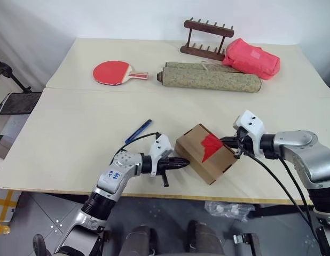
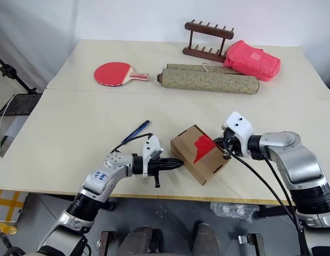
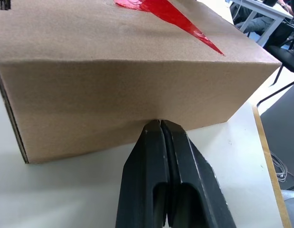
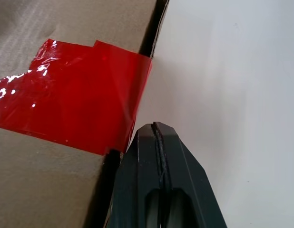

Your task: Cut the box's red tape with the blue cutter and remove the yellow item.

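The brown box (image 1: 199, 160) sits near the table's front edge, turned at an angle, with its lid closed. The red tape (image 1: 210, 144) lies across the top and down its right edge. My left gripper (image 1: 185, 161) is shut, and its tips press against the box's left side wall (image 3: 113, 95). My right gripper (image 1: 224, 142) is also shut and empty, with its tips at the box's right edge beside the tape (image 4: 71, 104). The blue cutter (image 1: 138, 131) lies loose on the table, left of the box. The yellow item is on the floor at the lower left.
At the back lie a red table-tennis paddle (image 1: 114, 72), a rolled mat (image 1: 210, 79), a pink-red pouch (image 1: 251, 57) and a wooden rack (image 1: 207, 37). The table's front edge (image 1: 154, 193) runs just below the box. A black cable trails from each wrist.
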